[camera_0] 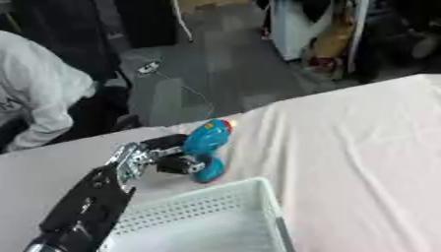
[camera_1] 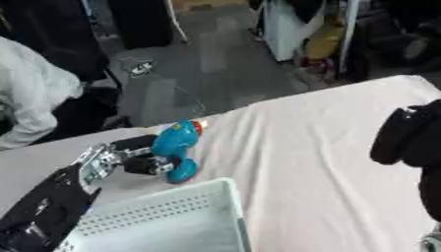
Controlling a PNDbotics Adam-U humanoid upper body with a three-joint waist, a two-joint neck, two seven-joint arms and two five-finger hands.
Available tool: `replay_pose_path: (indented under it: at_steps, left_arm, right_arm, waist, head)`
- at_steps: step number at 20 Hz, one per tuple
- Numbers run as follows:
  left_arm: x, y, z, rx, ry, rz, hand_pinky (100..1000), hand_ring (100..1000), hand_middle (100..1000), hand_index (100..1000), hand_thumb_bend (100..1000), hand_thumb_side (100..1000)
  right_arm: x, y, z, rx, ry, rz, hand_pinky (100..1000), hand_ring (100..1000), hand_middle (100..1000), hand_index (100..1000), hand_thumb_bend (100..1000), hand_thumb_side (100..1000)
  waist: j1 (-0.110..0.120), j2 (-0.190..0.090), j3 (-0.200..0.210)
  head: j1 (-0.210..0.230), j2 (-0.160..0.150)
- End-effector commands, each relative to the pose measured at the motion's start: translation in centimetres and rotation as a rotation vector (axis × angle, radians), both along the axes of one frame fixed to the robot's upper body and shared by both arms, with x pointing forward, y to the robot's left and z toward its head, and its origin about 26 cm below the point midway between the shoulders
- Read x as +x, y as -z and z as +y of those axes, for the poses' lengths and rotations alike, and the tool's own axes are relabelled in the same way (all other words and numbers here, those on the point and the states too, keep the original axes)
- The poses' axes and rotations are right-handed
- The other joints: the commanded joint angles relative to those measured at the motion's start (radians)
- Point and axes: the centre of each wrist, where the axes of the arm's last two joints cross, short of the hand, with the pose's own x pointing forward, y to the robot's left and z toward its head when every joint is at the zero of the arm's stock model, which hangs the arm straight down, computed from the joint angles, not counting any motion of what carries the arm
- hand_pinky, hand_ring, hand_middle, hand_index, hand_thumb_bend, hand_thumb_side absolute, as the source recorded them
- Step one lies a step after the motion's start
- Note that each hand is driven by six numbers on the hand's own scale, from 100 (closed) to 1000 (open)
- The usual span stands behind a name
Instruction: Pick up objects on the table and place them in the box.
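While my left hand [camera_0: 176,158] is open at the blue toy drill [camera_0: 205,142], the white basket [camera_0: 226,203] at six o'clock holds nothing visible; my right hand's [camera_1: 412,135] fingers are unreadable.

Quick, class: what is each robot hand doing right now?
Left hand: open at the blue toy, beside the white basket.
Right hand: at the right edge; fingers cannot be told.

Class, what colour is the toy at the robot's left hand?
Bright blue toy with an orange-red tip, at the open left hand; clearest in the left eye view.
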Motion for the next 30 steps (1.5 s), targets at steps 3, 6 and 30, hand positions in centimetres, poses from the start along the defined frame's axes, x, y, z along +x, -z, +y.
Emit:
replay_pose_path:
  at_steps: [3, 6, 30]
  left_arm:
    - [0.05, -1.26, 0.53, -0.002, -0.02, -0.037, 1000, 999, 1000, 1000, 922, 1000]
    - [0.06, -1.21, 0.51, -0.007, -0.031, -0.043, 1000, 999, 1000, 1000, 914, 1000]
    - [0.18, -0.93, 0.29, -0.021, -0.096, -0.087, 1000, 999, 1000, 1000, 890, 1000]
  right_arm:
    - [-0.36, -0.75, 0.42, 0.008, -0.023, -0.025, 334, 426, 453, 498, 100, 1000]
    - [-0.37, -0.77, 0.46, 0.008, -0.025, -0.026, 334, 426, 453, 498, 100, 1000]
    - [-0.47, -0.97, 0.92, 0.012, -0.044, -0.029, 335, 427, 454, 498, 100, 1000]
  waist:
    - [-0.004, -0.018, -0.001]
    - [-0.004, -0.017, -0.002]
    - [0.007, -0.013, -0.023]
  head:
    - [-0.006, -0.014]
    - [-0.006, -0.015]
    - [-0.013, -0.024]
